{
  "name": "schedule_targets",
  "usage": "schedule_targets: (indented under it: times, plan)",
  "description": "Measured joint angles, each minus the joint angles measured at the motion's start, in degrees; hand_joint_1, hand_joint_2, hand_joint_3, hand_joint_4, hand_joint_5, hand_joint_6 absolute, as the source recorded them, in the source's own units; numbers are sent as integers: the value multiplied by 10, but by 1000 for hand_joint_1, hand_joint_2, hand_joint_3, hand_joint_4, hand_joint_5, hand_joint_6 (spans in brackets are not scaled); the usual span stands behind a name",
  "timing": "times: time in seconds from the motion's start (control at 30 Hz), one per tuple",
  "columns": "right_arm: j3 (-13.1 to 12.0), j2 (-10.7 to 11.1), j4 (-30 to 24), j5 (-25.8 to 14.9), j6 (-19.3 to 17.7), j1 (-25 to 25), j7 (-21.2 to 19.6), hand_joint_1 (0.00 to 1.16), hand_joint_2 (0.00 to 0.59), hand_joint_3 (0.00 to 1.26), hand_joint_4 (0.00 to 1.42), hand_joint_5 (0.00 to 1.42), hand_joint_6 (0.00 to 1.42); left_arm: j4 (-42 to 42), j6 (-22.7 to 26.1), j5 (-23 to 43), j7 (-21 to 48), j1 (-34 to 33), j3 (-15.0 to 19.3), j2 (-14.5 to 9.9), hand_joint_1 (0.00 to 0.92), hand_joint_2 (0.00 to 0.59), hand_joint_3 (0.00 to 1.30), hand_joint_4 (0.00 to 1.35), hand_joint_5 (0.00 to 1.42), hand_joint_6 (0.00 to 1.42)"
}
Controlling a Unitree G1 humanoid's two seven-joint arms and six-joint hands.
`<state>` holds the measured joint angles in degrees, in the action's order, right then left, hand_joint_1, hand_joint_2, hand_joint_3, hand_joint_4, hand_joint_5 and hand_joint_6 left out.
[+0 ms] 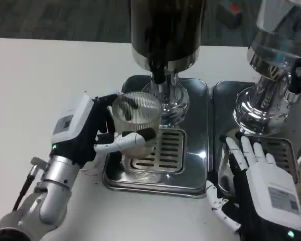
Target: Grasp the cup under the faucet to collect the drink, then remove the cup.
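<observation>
Clear cup [136, 116]: held over the drip tray [190, 181], just near-left of the faucet [159, 75].
Left robot hand [98, 133]: fingers wrapped round the cup.
Right robot hand [256, 183]: spread flat, holding nothing.
Tip: keep the cup upright, mouth under the faucet.

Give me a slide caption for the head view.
Left hand holds the cup over the drip tray, near the faucet.

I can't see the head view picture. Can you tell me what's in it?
The robot's left hand holds a clear cup over a metal drip tray, beside a dark dispenser's faucet. Its right hand hovers, fingers apart, over a second tray.
</observation>
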<state>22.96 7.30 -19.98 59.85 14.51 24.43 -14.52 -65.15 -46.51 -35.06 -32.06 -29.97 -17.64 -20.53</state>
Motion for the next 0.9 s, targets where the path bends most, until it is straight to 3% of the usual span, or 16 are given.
schedule_targets:
  times: [0.37, 0.53, 0.73, 0.8, 0.9]
  plan:
    - [5, -9, -9, 12, 11, 18, -5, 313, 529, 105, 0, 0, 17, -25, 34, -58, -54, -30, -58, 16, 455, 54, 732, 855, 986, 1035]
    - [4, -10, -12, 13, 11, 18, -5, 311, 523, 100, 0, 0, 17, -41, 60, -79, -102, -46, -84, 41, 450, 59, 716, 837, 970, 1010]
    - [4, -11, -21, 19, 16, 21, -6, 308, 521, 96, 0, 0, 17, -59, 76, -80, -119, -56, -90, 57, 431, 61, 686, 807, 939, 968]
    - [4, -13, -24, 19, 18, 26, -7, 308, 520, 96, 0, 0, 13, -63, 76, -80, -125, -57, -94, 57, 294, 45, 590, 660, 851, 821]
    - [3, -14, -24, 19, 18, 25, -6, 306, 520, 95, 0, 0, 0, -63, 75, -78, -124, -57, -96, 56, 167, 42, 504, 576, 752, 701]
